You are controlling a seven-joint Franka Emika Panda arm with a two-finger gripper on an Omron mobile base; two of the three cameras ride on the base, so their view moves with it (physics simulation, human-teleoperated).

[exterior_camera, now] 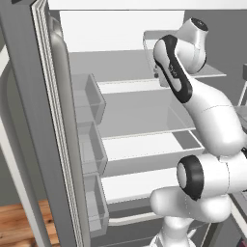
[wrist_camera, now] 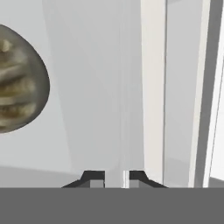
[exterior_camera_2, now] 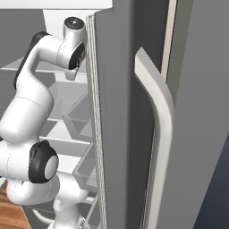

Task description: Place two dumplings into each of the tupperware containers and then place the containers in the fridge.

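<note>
One dumpling (wrist_camera: pixel 19 78), perhaps inside a container, one closed gripper (wrist_camera: pixel 114 178)

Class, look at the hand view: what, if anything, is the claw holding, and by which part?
The claw is shut on the thin rim of a tupperware container, with a dumpling lying inside it.

Dumpling (wrist_camera: pixel 19 83) cut off by hand view's left edge.
</note>
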